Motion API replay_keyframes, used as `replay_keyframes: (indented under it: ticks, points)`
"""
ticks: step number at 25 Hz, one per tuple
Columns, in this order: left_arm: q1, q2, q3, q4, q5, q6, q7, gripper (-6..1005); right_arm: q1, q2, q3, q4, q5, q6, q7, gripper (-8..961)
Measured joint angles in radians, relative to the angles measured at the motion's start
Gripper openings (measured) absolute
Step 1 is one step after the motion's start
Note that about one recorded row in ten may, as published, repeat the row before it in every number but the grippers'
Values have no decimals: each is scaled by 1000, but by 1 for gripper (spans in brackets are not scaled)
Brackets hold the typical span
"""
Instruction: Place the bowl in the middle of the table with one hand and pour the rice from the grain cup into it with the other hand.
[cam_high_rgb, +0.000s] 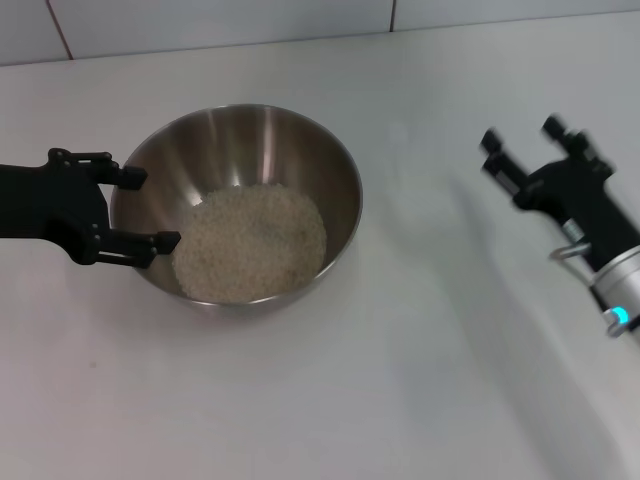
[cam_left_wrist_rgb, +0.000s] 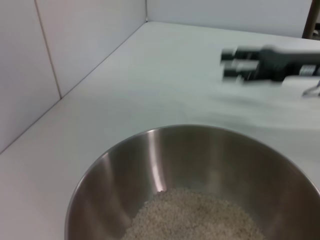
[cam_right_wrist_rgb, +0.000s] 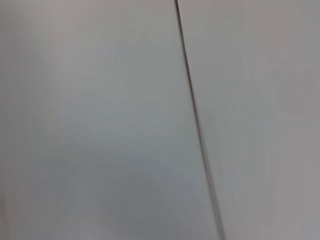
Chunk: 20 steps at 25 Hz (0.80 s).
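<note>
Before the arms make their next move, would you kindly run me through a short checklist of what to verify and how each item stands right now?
1. Rice in the bowl: ok, a mound covers its bottom.
2. Spilled grains on the table: ok, none visible around the bowl.
3. Left gripper free of the bowl: cannot tell; fingers open at the rim's left side, contact unclear.
4. Right gripper empty: ok, open and holding nothing, off to the bowl's right.
5. Grain cup put down safely: cannot tell, it appears in no view.
6. Bowl in the middle of the table: cannot tell, table edges are mostly out of view.
</note>
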<state>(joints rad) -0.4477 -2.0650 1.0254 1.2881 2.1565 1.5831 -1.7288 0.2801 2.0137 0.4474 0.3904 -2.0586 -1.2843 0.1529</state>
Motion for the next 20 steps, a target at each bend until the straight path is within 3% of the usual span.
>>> replay_keyframes:
  ticks: [1,2,3,4,5,6,7,8,11,12,13,14,15,16,17,18,20]
  points:
    - [1,0,0,0,0,0,1,864,-1,-11,-1,-14,-33,-74,28,797]
    - [1,0,0,0,0,0,1,864,17,-42,0,-49,-121,-183,111,834]
    - [1,0,0,0,0,0,1,864,17,-42,0,-49,-121,-183,111,834]
    - [1,0,0,0,0,0,2,864,66,-89,1,-98,-223,-256,228,834]
    - [1,0,0,0,0,0,2,864,66,-89,1,-98,-223,-256,228,834]
    - [1,0,0,0,0,0,2,864,96,-108,-3,-132,-268,-279,289,834]
    - [0,0,1,0,0,0,2,864,171,-140,-8,-226,-368,-326,411,834]
    - [0,0,1,0,0,0,2,864,171,-140,-8,-226,-368,-326,411,834]
    - [-4,0,1,0,0,0,2,864,299,-150,-23,-427,-501,-374,591,834]
    - [-6,1,1,0,0,0,2,864,394,-130,-78,-606,-544,-410,727,834]
    - [-9,1,1,0,0,0,2,864,394,-130,-78,-606,-544,-410,727,834]
    - [-10,2,1,0,0,0,2,864,431,-105,-123,-702,-545,-430,777,834]
    - [-11,2,1,0,0,0,2,864,504,-28,-240,-934,-530,-474,873,834]
    - [-11,2,1,0,0,0,2,864,504,-28,-240,-934,-530,-474,873,834]
    - [-14,2,1,0,0,0,2,864,537,50,-371,-1163,-491,-504,945,834]
    - [-14,2,1,0,0,0,2,864,537,50,-371,-1163,-491,-504,945,834]
    - [-17,2,1,0,-1,0,2,864,537,76,-524,-1312,-410,-512,1049,834]
